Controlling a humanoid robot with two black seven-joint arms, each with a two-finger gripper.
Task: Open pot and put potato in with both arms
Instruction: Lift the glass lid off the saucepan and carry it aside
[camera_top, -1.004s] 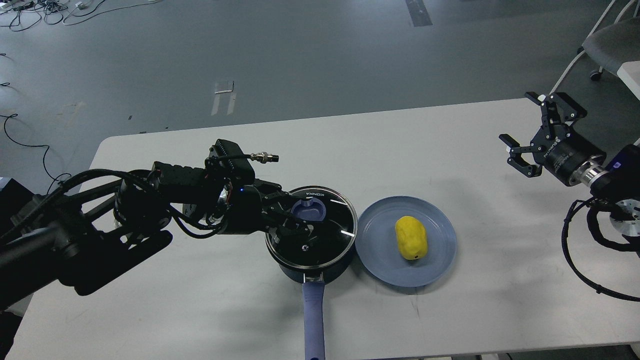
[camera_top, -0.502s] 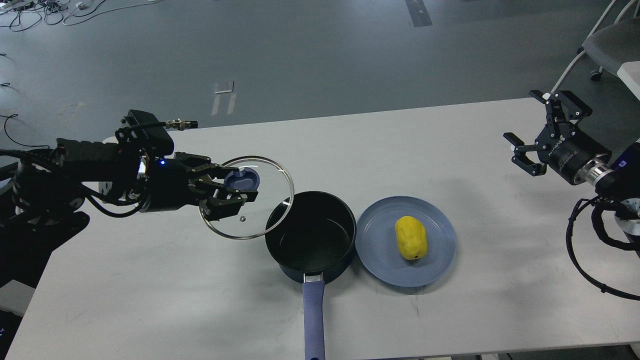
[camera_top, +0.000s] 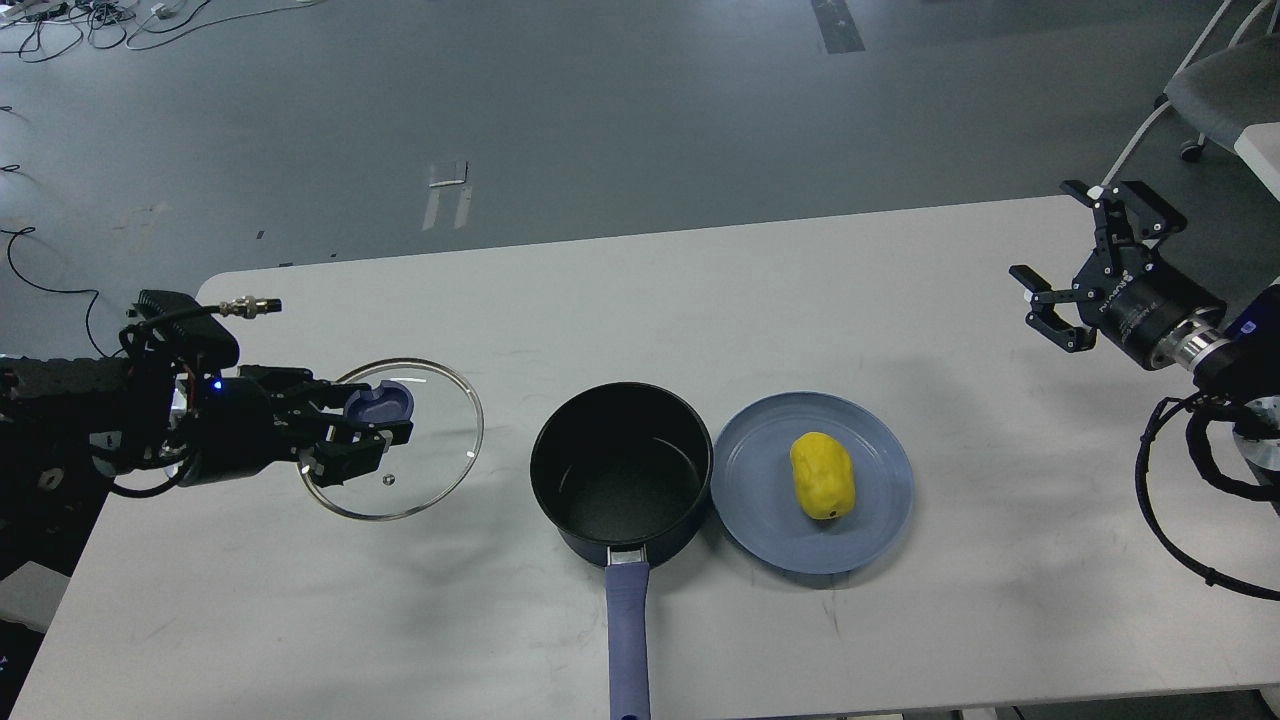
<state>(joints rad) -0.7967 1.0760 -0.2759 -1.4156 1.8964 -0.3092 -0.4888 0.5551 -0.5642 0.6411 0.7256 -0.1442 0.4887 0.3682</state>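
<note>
A single head view looks forward and down from above the bench's (camera_top: 900, 620) near edge, taking in most of it.

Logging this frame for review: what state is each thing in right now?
pot: open, empty, upright on the table.
lid: off the pot, held by its knob to the pot's left.
potato: lying on the blue plate, untouched.
left gripper: shut on the lid's knob.
right gripper: open, empty, clear of the plate.
</note>
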